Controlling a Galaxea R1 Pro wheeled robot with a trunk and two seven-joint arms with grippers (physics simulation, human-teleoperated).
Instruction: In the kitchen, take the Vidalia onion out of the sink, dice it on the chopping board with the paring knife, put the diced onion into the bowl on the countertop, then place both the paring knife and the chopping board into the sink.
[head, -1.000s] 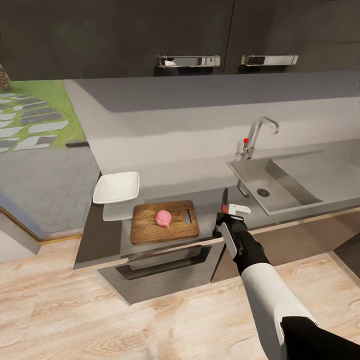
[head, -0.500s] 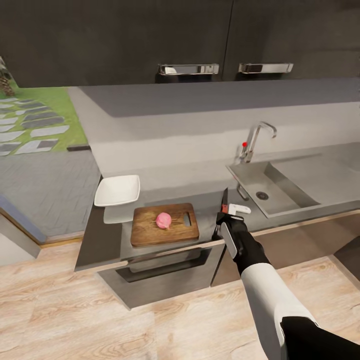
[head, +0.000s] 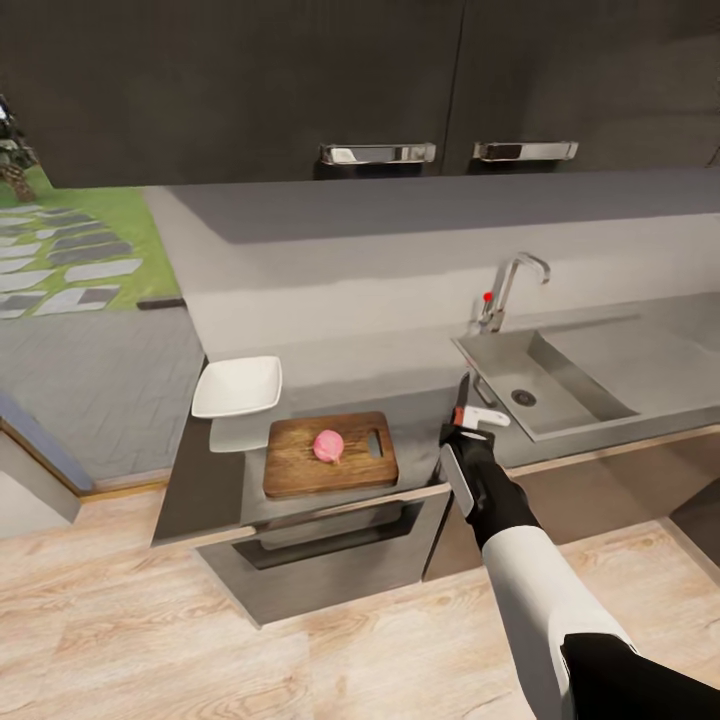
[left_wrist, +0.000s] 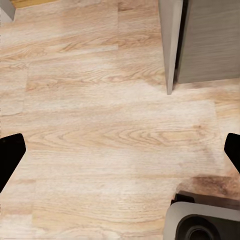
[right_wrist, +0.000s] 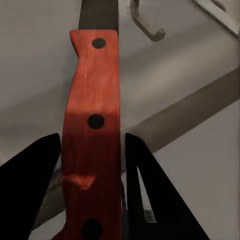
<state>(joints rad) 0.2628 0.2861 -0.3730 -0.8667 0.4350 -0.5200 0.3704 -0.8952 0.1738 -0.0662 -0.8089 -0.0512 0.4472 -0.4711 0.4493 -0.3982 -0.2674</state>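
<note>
Grey countertop (head: 420, 395), right fingers (head: 462, 425) clamped on red-orange-handled paring knife (head: 461, 397), left fingers (left_wrist: 11, 155) wide.

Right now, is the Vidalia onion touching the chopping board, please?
Touching: the head view shows the Vidalia onion resting on the chopping board.

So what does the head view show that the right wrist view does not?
Head view: the onion resting on the board, the white bowl behind it, and the sink with its tap.
Right wrist view: the knife's red handle with dark rivets between two black fingers.
Both: the knife in the right gripper, above the grey countertop.
</note>
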